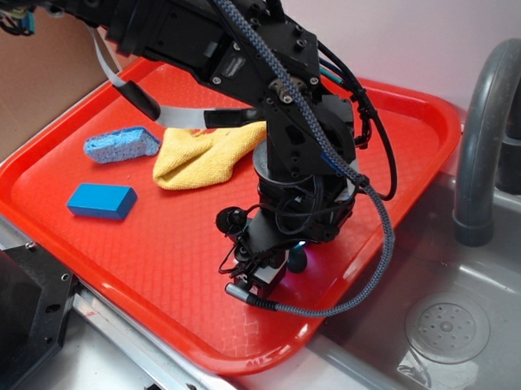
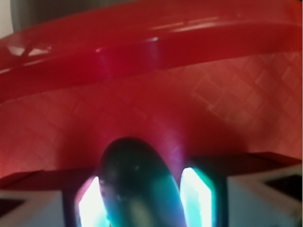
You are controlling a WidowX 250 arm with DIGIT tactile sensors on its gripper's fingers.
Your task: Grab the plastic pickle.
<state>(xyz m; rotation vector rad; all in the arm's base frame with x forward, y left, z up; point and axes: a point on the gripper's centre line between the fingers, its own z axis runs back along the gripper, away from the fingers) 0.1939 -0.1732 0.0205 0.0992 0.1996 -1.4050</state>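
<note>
The plastic pickle (image 2: 137, 175) is a dark green glossy oblong lying between my two lit fingers, its rounded end pointing towards the tray rim. In the wrist view the left pad (image 2: 89, 203) presses its side and the right pad (image 2: 195, 196) sits against the other side. My gripper (image 2: 142, 194) is shut on the pickle. In the exterior view the gripper (image 1: 284, 264) is low over the red tray (image 1: 161, 275) near its front right edge. Only a small dark end of the pickle (image 1: 297, 259) shows there under the wrist.
A blue rectangular block (image 1: 101, 201), a blue sponge (image 1: 120, 144) and a yellow cloth (image 1: 203, 156) lie on the left and back of the tray. The raised tray rim (image 2: 151, 52) is just ahead of the fingers. A grey sink (image 1: 445, 325) with a faucet (image 1: 485, 136) is on the right.
</note>
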